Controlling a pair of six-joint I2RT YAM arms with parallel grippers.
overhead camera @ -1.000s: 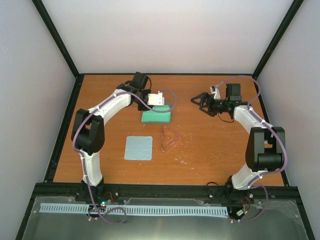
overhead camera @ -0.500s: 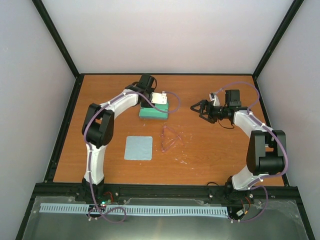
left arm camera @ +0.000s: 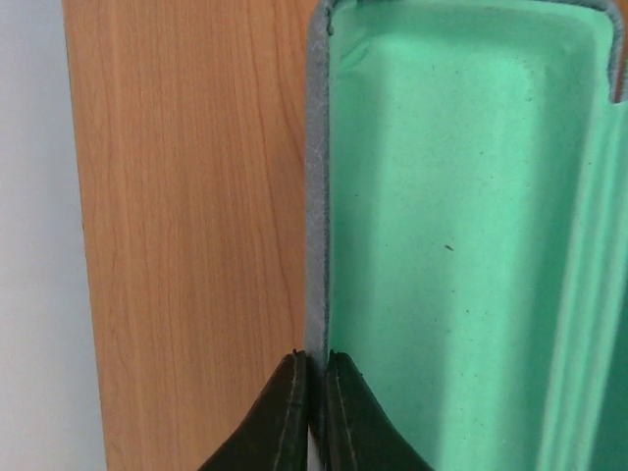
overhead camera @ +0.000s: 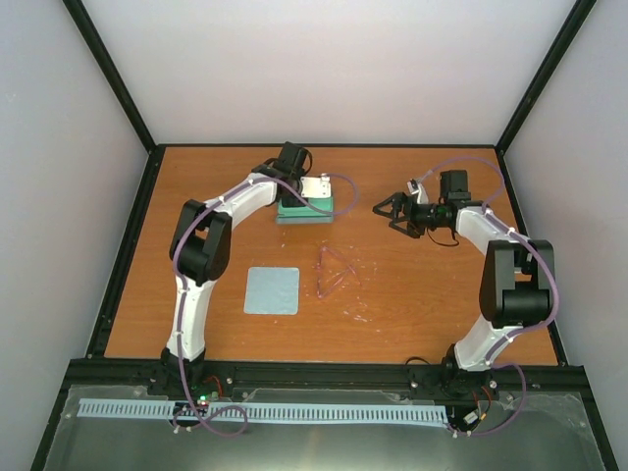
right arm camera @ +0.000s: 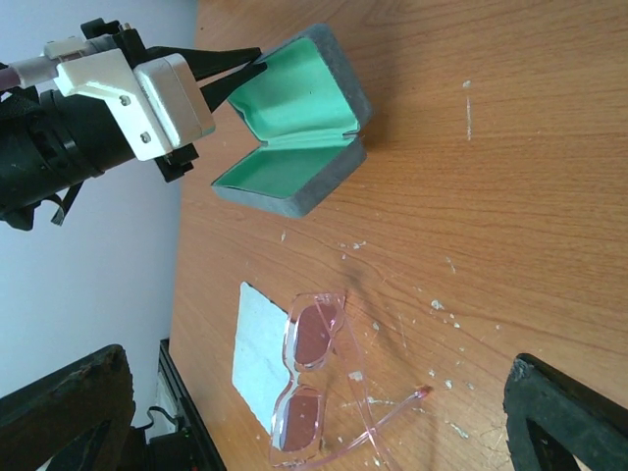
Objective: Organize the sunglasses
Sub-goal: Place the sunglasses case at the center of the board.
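At table (overhead camera: 196,196) rear | left tool (left arm camera: 312,365) clamps case (right arm camera: 285,172) lid, lowered | right tool (overhead camera: 390,209) spread | sunglasses (right arm camera: 312,339) apparently unmoved

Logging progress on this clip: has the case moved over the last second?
Yes. In the top view the case, gripped by the left gripper, has drawn toward the far edge, away from the unmoved sunglasses.

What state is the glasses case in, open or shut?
Open. The right wrist view shows the glasses case with its lid raised and green lining bare; the left gripper pinches the lid's rim.
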